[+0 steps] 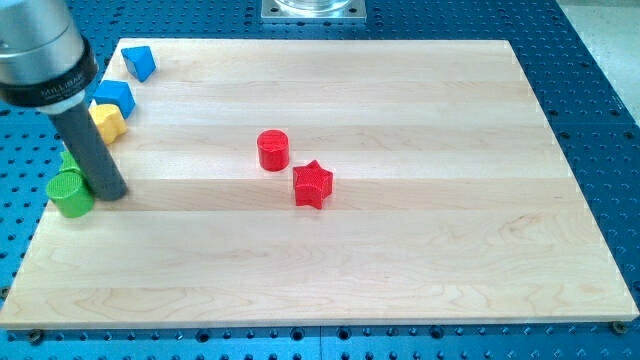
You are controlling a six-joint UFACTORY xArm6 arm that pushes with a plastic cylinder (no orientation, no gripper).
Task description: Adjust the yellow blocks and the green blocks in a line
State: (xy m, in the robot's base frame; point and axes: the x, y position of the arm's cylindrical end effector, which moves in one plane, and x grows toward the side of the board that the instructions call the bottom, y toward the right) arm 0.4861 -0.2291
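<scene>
Looking across the single camera view, my tip (112, 190) rests by the board's (400, 270) left edge, touching or just beside the green cylinder (69, 193). A second green block (68, 160) hides mostly behind the rod; a yellow block (107, 122) sits above, toward the top-left corner. I have no jaws, only a rod for pushing. These blocks look small, light, rigid and prone to spinning, so I would push each squarely through its centre.
</scene>
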